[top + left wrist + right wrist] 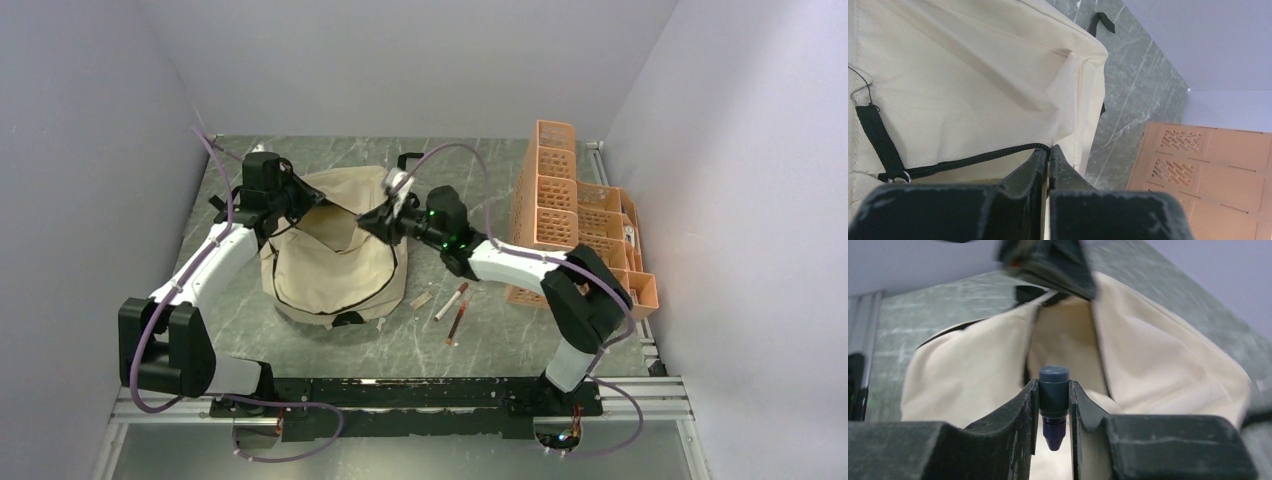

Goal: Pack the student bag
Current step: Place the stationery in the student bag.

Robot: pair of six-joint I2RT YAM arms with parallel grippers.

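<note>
Well, on the left, the left gripper [1049,152] is pinched shut on the black zipper edge of the student bag [330,265] and holds the mouth up. The bag lies on the table [500,345] in front of the left arm. Just right of that, the right gripper [1054,390] is clamped around a dark marker [1054,407], poised at the opening.

The risk, as I see it, is the thin fabric slipping from that narrow pinch, so the mouth sags shut and the marker lands on top of the bag. A release short of the gap would do the same. The 2 grippers are also close together and could knock into each other.

Only the right wrist view shows the marker in the grip and how narrow the gap is. Only the left wrist view shows the pinch on the zipper. Only the overhead view shows 2 loose pens [455,305] right of the bag; the orange organizer [560,200] at the far right also shows in the left wrist view
</note>
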